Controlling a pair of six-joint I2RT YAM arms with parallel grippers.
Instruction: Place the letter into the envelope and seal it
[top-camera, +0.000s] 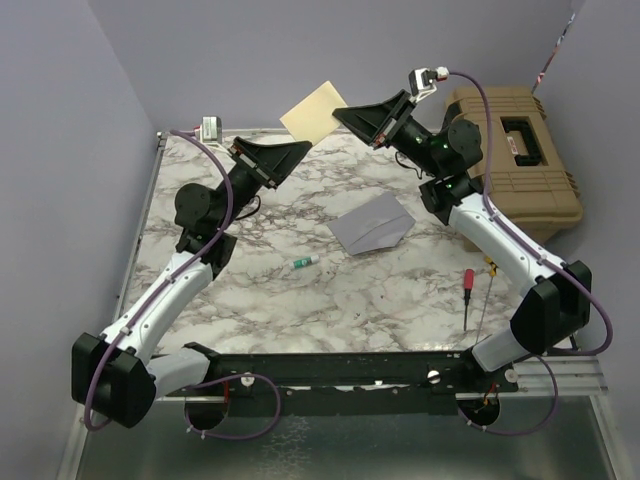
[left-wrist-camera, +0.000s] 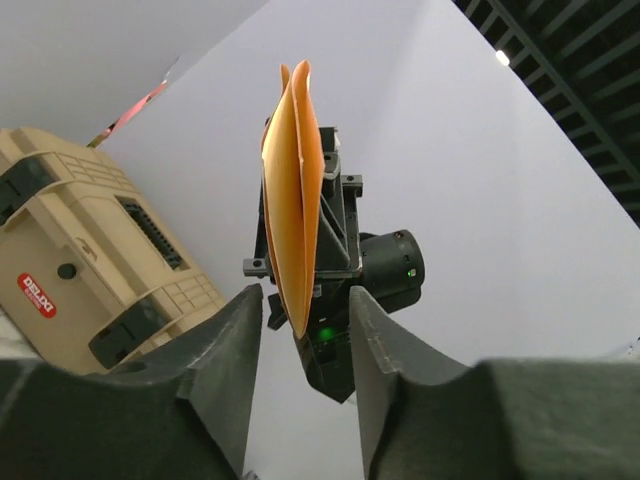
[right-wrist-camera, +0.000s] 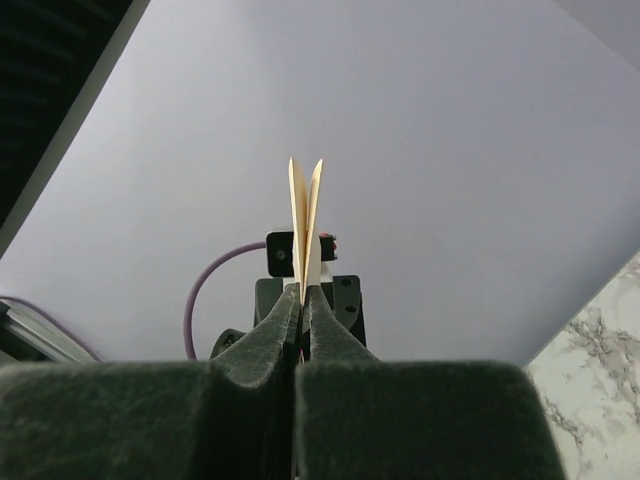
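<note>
The letter is a tan sheet folded in two and held up in the air over the table's far edge. My right gripper is shut on its right edge. In the right wrist view its two leaves splay upward from the pinched fingertips. My left gripper hangs just below and left of the letter, open. In the left wrist view the letter's lower corner points down toward the gap between the spread fingers, touching neither. The grey-lavender envelope lies flat on the marble table, right of centre.
A tan toolbox stands off the table's right rear corner, also seen in the left wrist view. A small white and green glue stick lies mid-table. A red-handled screwdriver lies near the right arm's base. Lavender walls close in behind and left.
</note>
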